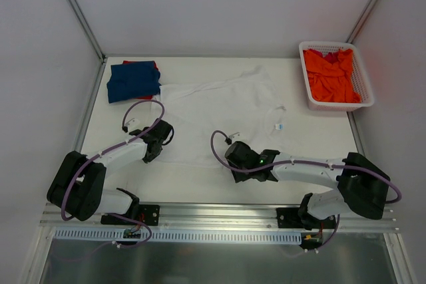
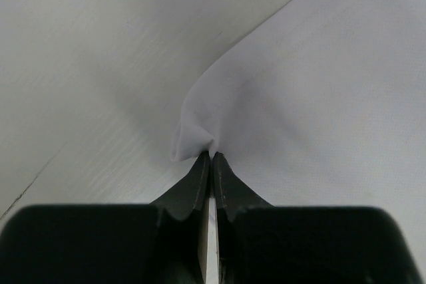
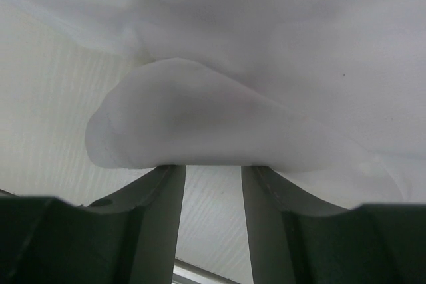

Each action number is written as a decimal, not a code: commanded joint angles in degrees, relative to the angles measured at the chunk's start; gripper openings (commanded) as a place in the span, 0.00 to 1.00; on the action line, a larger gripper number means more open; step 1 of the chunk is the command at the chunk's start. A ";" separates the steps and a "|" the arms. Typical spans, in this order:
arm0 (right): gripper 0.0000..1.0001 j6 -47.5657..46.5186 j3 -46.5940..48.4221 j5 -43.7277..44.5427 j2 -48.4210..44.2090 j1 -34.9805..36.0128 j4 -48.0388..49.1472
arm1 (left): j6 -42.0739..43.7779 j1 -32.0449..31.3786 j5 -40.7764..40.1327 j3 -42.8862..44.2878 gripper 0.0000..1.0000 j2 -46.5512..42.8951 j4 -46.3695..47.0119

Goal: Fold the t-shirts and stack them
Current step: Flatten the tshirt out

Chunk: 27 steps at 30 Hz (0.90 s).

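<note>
The white t-shirt point(image 1: 226, 108) lies spread flat in the middle of the table. My left gripper point(image 1: 153, 152) is shut on its near left edge; in the left wrist view the gripper point(image 2: 212, 155) pinches a small peak of the white cloth point(image 2: 319, 98). At the shirt's near hem my right gripper point(image 1: 231, 154) stands open. In the right wrist view its gripper point(image 3: 213, 165) shows bare table between the jaws, and a raised fold of white cloth point(image 3: 200, 118) covers the fingertips. A folded dark blue t-shirt point(image 1: 133, 81) lies at the back left on a red one point(image 1: 150, 64).
A white lattice basket point(image 1: 365, 88) at the back right holds the crumpled orange t-shirt point(image 1: 329, 74). Metal frame posts and pale walls close in the table's back and sides. A metal rail point(image 1: 219, 214) with the arm bases runs along the near edge.
</note>
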 commanded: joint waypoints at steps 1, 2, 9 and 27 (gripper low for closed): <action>0.43 -1.46 3.18 1.34 0.71 0.26 0.62 | 0.61 0.71 -0.52 0.59 0.00 0.09 -1.57; 0.43 -1.64 3.27 1.52 0.89 0.26 0.70 | 0.61 0.71 -0.52 0.59 0.00 0.09 -1.48; 0.42 -1.46 3.10 1.34 2.03 0.08 1.14 | 0.79 0.71 -0.52 0.59 0.00 -0.09 -1.57; 0.34 1.00 -1.73 1.69 0.63 0.08 4.66 | 0.79 0.71 -0.26 0.06 0.00 -1.06 -1.57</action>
